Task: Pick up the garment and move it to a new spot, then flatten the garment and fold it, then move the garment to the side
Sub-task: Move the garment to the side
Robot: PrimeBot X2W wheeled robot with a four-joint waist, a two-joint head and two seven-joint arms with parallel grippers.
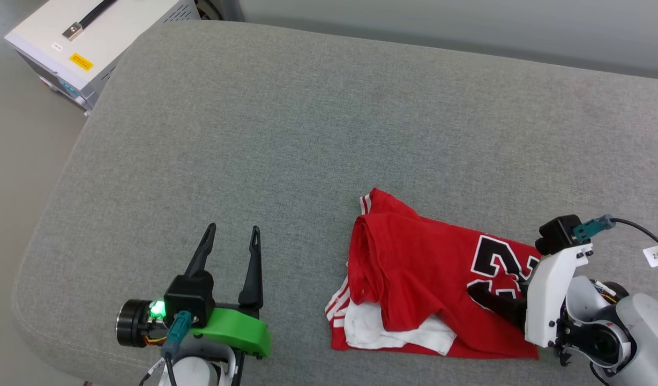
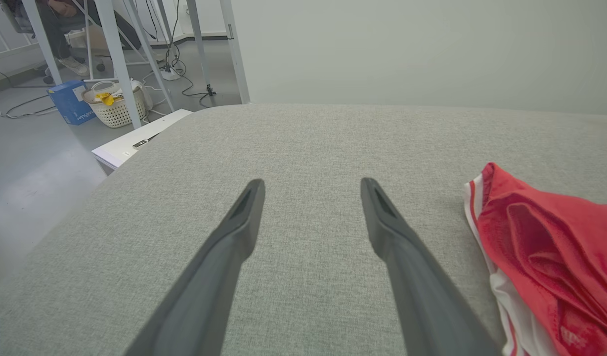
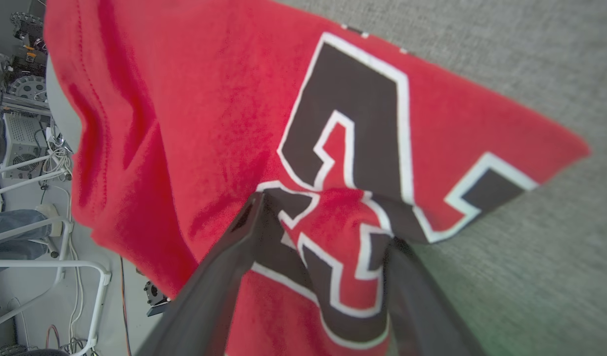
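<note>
One cushion [image 1: 307, 134]: grey
Case [image 1: 93, 43]: white, 11 o'clock
Basket [image 2: 116, 112]: yellow item [image 2: 106, 97] inside
Garment [image 1: 415, 268]: crumpled, 5 o'clock
Left gripper [image 1: 233, 229]: spread wide, empty, 7 o'clock
Right gripper [image 3: 323, 220]: spread wide, garment fold between fingers

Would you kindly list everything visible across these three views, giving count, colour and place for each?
garment: one, red with white trim and a black number, crumpled on the cushion's near right.
cushion: one, grey, beneath the garment.
equipment case: one, white with a black handle, past the cushion's far left corner.
basket: one, white, on the floor.
box: one, blue, beside the basket.
table legs: several, white, by the basket.
shoe: one, pale, a person's, behind the table legs.
left pincer: one, dark fingers, open, left of the garment.
right pincer: one, dark fingers, open, astride a bunched fold of the garment.
</note>
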